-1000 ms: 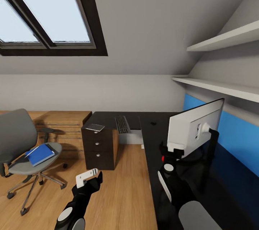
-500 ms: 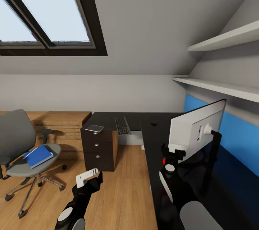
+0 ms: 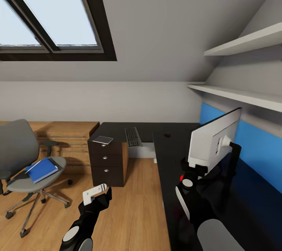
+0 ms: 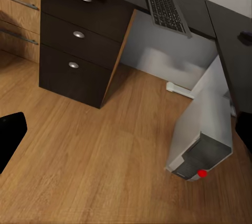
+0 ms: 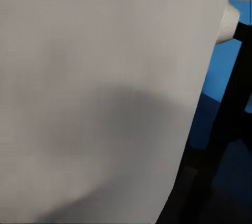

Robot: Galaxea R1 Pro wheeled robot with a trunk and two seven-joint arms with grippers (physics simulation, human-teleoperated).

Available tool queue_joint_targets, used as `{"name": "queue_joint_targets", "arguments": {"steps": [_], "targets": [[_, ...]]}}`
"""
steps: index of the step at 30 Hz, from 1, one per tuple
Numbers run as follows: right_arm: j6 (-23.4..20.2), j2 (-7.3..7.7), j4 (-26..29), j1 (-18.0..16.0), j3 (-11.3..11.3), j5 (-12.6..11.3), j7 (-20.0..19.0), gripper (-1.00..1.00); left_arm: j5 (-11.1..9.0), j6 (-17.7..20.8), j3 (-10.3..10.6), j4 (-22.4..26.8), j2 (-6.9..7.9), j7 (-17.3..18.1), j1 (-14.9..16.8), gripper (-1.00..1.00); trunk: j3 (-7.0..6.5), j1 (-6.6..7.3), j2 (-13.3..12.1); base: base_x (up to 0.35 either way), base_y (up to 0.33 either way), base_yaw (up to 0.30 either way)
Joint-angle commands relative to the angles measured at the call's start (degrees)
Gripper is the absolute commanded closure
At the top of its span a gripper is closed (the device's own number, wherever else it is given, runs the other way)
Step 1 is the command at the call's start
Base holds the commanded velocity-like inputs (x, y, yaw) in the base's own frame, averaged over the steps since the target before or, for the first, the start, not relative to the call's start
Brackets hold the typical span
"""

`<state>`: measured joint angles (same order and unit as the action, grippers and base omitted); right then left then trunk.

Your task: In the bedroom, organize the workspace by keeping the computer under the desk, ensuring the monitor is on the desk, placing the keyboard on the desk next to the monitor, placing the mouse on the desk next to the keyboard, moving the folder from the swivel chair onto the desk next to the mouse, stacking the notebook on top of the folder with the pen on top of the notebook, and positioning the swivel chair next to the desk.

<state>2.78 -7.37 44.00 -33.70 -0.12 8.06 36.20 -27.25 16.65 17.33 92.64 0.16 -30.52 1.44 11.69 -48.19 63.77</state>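
The right arm's fingers (image 3: 194, 167) are grasping the lower corner of the monitor (image 3: 213, 139) and turning it on the bench (image 3: 172, 153): its white back is now facing less squarely toward them than a second ago, its stand nearer the blue wall. The left arm's fingers (image 3: 95, 193) are hanging released over the floor, unchanged. Ahead of them, the folder (image 3: 42, 169) is lying on the swivel chair (image 3: 23, 160).

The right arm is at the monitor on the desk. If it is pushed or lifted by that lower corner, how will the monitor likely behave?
The monitor is a wide, thin panel on a slim black stand, so it looks top-heavy: a push at one corner probably swivels or tips it. The right gripper is at its lower edge, jaws hidden. The glossy desk may let the foot slide.
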Motion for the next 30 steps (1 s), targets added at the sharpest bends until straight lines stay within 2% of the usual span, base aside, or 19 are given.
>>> {"name": "queue_joint_targets", "arguments": {"steps": [1,14,30], "targets": [[0.1,-0.01,-0.1,-0.1,0.0,0.2,0.2,-1.0,-0.3,0.2,0.1,0.1,0.02,-0.4,0.1,-1.0,0.08,0.01,0.1,-0.164,-0.144,0.0],[0.1,-0.02,-0.1,-0.1,-0.1,0.2,0.2,-1.0,-0.3,0.2,0.1,0.1,0.02,-0.4,0.1,-1.0,0.08,0.01,0.1,-0.223,-0.221,0.0],[0.2,-0.01,-0.1,-0.1,-0.1,0.2,0.2,-1.0,-0.3,0.2,-0.1,0.1,0.02,-0.4,0.1,-1.0,0.08,0.01,0.1,-0.013,-0.325,0.0]]}}
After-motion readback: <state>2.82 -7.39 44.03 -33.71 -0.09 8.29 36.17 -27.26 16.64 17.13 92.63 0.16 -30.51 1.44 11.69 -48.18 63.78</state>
